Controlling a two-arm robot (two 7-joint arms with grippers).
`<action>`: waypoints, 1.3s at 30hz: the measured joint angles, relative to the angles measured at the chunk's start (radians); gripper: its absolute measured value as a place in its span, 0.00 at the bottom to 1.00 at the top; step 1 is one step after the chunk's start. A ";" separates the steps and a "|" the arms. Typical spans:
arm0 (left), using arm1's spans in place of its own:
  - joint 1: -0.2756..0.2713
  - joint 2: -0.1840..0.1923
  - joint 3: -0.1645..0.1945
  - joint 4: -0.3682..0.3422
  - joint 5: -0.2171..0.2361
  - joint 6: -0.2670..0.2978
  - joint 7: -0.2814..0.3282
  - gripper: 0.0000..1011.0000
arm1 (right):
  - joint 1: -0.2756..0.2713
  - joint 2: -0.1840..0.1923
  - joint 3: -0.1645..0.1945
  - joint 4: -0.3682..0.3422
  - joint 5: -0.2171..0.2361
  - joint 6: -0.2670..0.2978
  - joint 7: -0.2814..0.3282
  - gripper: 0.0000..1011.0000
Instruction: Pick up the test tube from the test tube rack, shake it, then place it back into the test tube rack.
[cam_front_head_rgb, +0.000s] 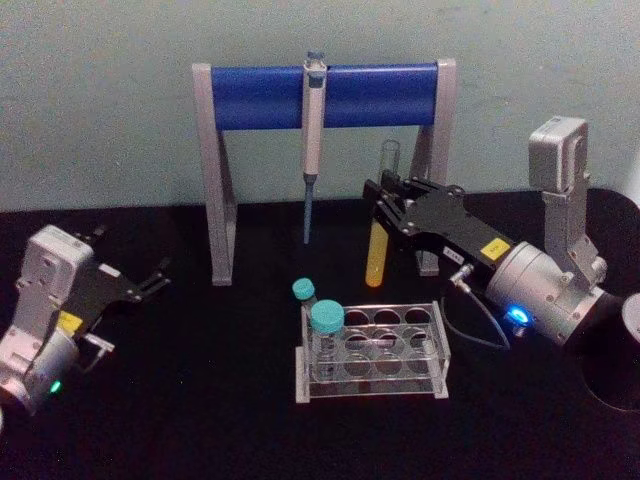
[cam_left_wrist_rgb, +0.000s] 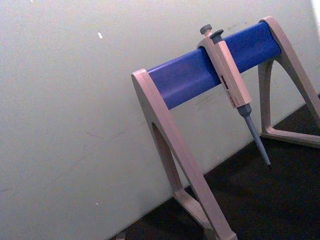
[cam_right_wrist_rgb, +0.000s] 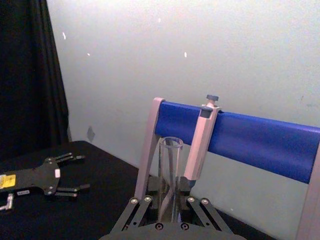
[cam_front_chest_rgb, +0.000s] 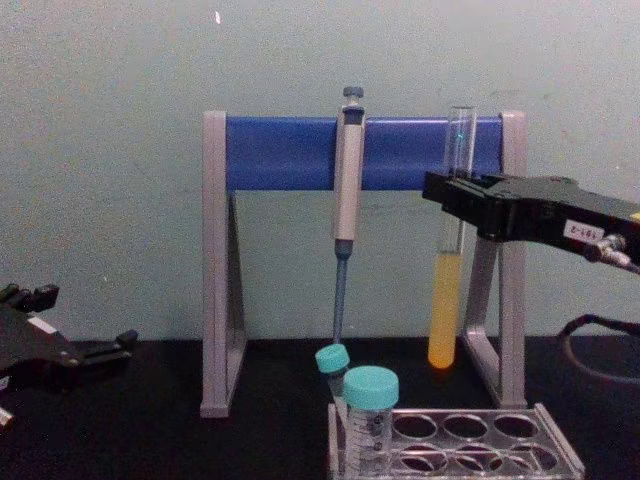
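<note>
The test tube (cam_front_head_rgb: 378, 245) hangs upright in the air above and behind the test tube rack (cam_front_head_rgb: 437, 345), its lower part filled with yellow-orange liquid. My right gripper (cam_front_head_rgb: 388, 200) is shut on the tube's upper half, as the chest view shows with the test tube (cam_front_chest_rgb: 447, 300) below the right gripper (cam_front_chest_rgb: 455, 200). In the right wrist view the clear test tube (cam_right_wrist_rgb: 170, 175) stands between the fingers. The low clear test tube rack (cam_front_chest_rgb: 560, 445) sits on the black table. My left gripper (cam_front_head_rgb: 150, 275) rests open at the far left, also seen as the left gripper (cam_right_wrist_rgb: 75, 172).
Two teal-capped vials (cam_front_head_rgb: 325, 335) stand in the rack's left end. Behind it a grey-and-blue pipette stand (cam_front_head_rgb: 260, 98) holds a hanging pipette (cam_front_head_rgb: 312, 140), close to the raised tube. A dark round object (cam_front_head_rgb: 630, 350) sits at the right edge.
</note>
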 joint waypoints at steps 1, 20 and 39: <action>0.000 0.000 0.000 0.000 0.000 0.000 0.000 0.99 | 0.000 0.000 0.001 0.000 -0.001 0.000 0.000 0.23; 0.000 0.000 0.000 0.000 0.000 0.000 0.000 0.99 | -0.017 0.012 0.008 -0.019 -0.005 0.001 0.013 0.23; 0.000 0.000 0.000 0.000 0.000 0.000 0.000 0.99 | -0.081 0.093 -0.021 -0.093 0.027 -0.034 0.116 0.23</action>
